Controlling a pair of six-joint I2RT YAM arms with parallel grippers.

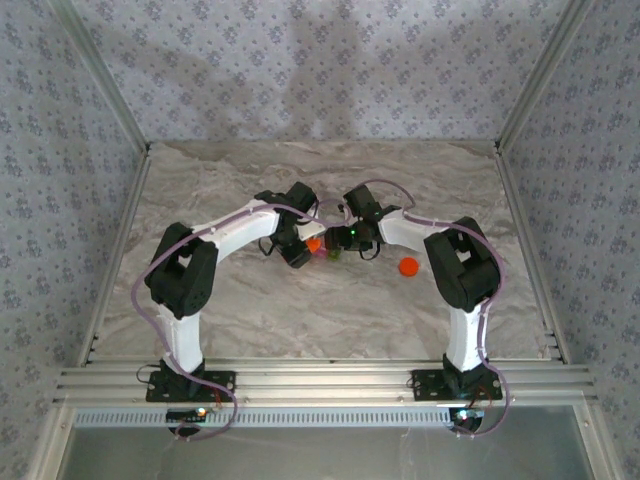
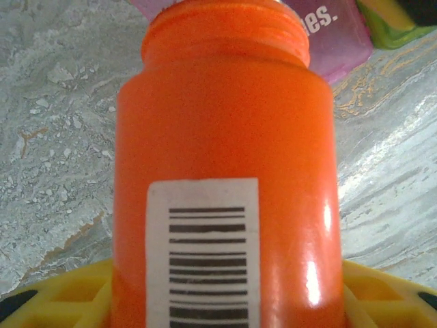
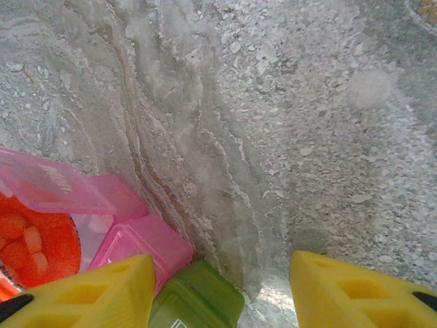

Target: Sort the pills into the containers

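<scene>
My left gripper [image 2: 225, 301] is shut on an uncapped orange bottle [image 2: 225, 157] with a barcode label; its mouth points at the containers. The containers are a small joined pair, one pink [image 2: 334, 34] and one green [image 2: 389, 24]. From the right wrist I see the pink compartment [image 3: 140, 246] with its lid [image 3: 48, 184] raised and the green one [image 3: 198, 301] shut. Pills [image 3: 24, 239] show inside the bottle's mouth [image 3: 34, 249] beside the pink lid. My right gripper [image 3: 222, 263] is part shut, its left finger [image 3: 89, 294] by the green compartment. From above, both grippers [image 1: 300, 248] [image 1: 340, 240] meet mid-table.
A round orange cap [image 1: 407, 266] lies on the marble table [image 1: 330, 310] to the right of my right gripper. Metal frame posts [image 1: 520, 100] and patterned walls enclose the table on three sides.
</scene>
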